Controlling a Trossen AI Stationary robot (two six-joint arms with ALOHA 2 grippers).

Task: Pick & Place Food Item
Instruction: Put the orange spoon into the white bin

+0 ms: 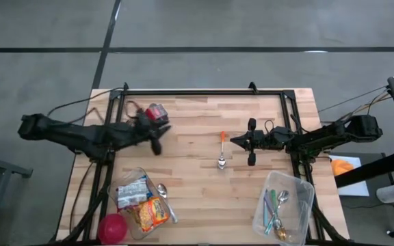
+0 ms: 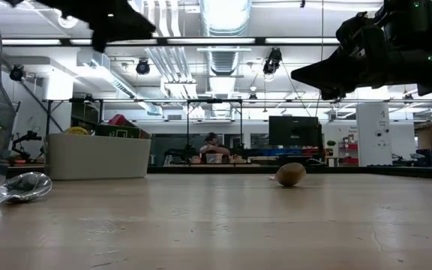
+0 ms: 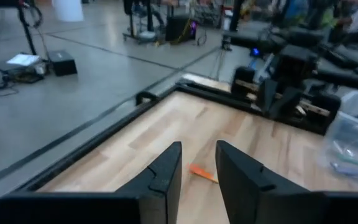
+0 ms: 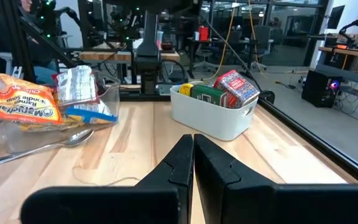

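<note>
Both empty, left fingers (image 3: 166, 177) slightly parted, right fingers (image 4: 182, 165) closed, noodle packet (image 1: 152, 213) in clear tub (image 1: 137, 178) well apart from them.

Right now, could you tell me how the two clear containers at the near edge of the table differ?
The left clear bin holds food packets, including a ramen noodle packet; the right clear bin holds cutlery. A spoon lies on the table beside the left bin, while the right bin's utensils lie inside. Both are transparent plastic.

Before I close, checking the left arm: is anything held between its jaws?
No. In the left wrist view the left gripper stands slightly open over bare table, nothing between.
</note>
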